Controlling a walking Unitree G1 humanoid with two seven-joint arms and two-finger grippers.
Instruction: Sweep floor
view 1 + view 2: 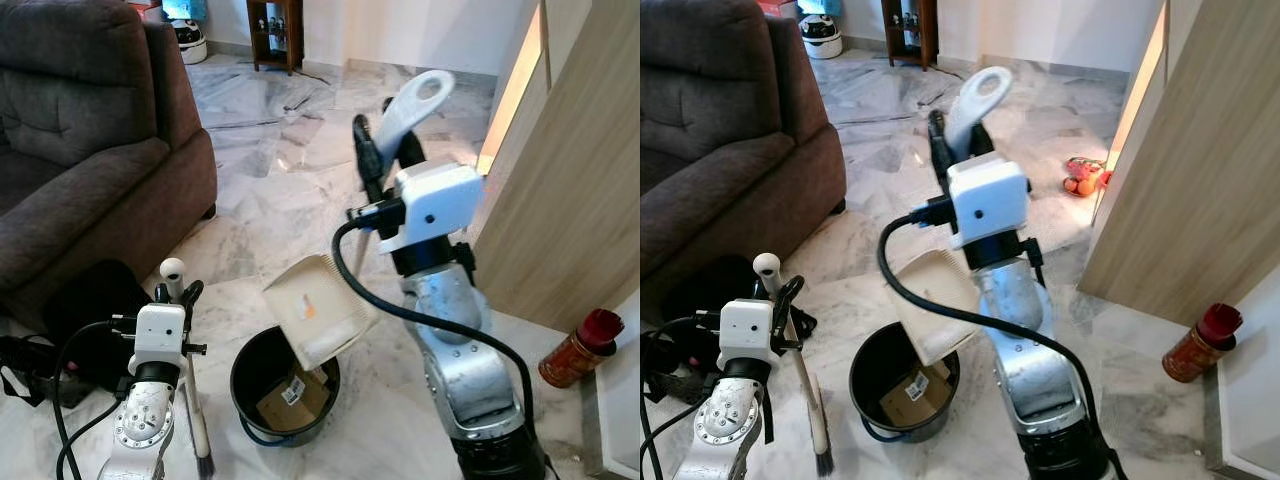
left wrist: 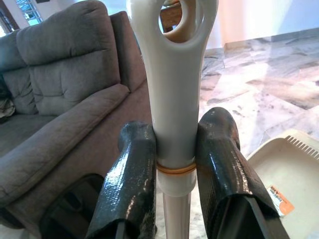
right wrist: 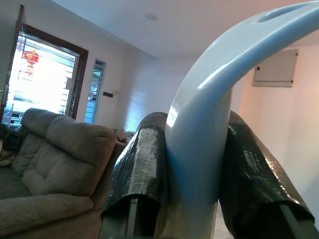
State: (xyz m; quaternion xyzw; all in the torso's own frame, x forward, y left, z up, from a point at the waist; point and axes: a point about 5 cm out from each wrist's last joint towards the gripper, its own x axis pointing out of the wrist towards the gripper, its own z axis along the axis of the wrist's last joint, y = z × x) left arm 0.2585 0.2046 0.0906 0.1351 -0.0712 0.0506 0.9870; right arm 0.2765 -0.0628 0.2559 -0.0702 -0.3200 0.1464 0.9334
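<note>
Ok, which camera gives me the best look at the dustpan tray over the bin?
The left eye view: the dustpan tray shows whole, tilted above the black bin, held up by the right gripper on its handle. The right eye view has the arm covering part of it. The left wrist view catches one corner; the right wrist view shows just the handle.

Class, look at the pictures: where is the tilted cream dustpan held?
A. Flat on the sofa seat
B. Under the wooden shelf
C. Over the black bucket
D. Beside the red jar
C: the right claw holds the dustpan tilted over the black bucket.
</note>
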